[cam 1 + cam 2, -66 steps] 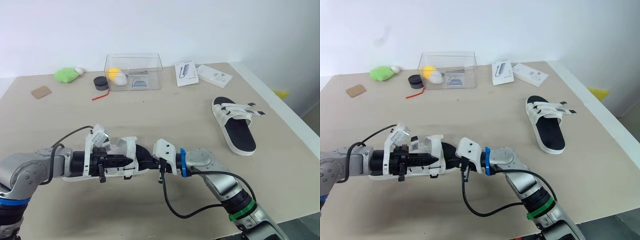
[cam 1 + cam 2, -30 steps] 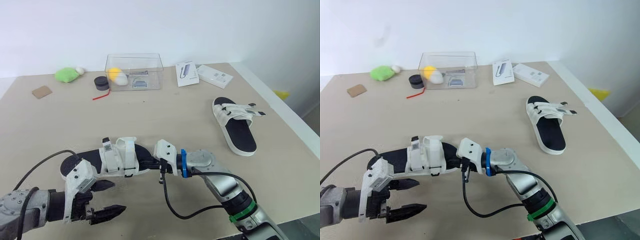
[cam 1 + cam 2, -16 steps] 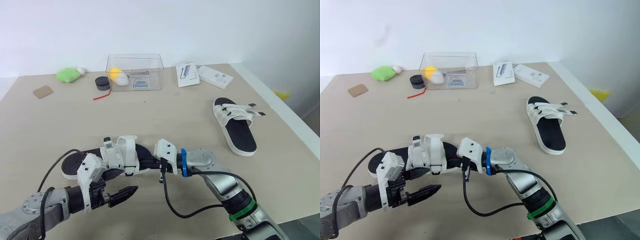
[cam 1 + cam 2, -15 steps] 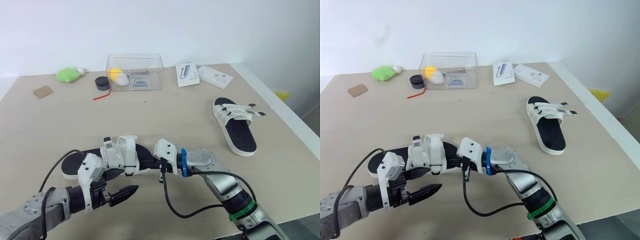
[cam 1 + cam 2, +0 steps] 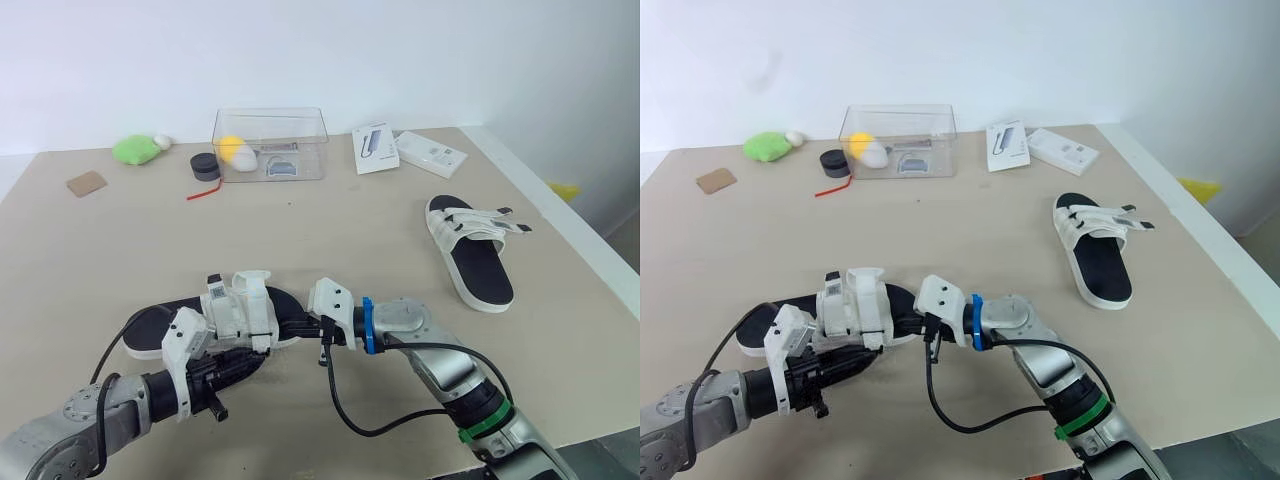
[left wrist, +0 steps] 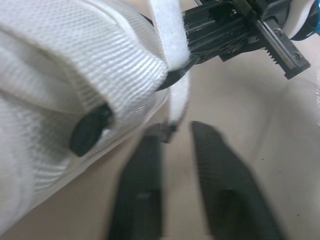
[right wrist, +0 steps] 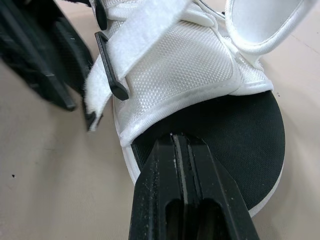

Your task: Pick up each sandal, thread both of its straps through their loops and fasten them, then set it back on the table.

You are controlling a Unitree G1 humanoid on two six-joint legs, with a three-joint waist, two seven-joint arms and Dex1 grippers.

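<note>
1. Hard to read: in the left wrist view the fingers (image 6: 220, 180) of the left gripper (image 5: 252, 360) are showing blurred. The loose end of a strap (image 6: 172, 75) is hanging just at the gap between them, and contact cannot be told.
2. The left wrist is covering part of the near sandal (image 5: 243, 303) in the head views. The sandal is lying on the table (image 5: 350, 220), heel toward the robot's left.
3. Left gripper: the fingers are standing apart, holding nothing, and pointing rightward just beside the sandal's near edge, under the straps.
4. Right gripper (image 5: 298, 326): the arm is reaching leftward, low over the table. Its fingers (image 7: 187, 195) are pressed together and lying on the black footbed (image 7: 240, 130) at the toe end. Whether they are pinching anything cannot be told.
5. The far sandal (image 5: 470, 252) is lying well apart at the table's right side, its strap ends sticking out loose.
</note>
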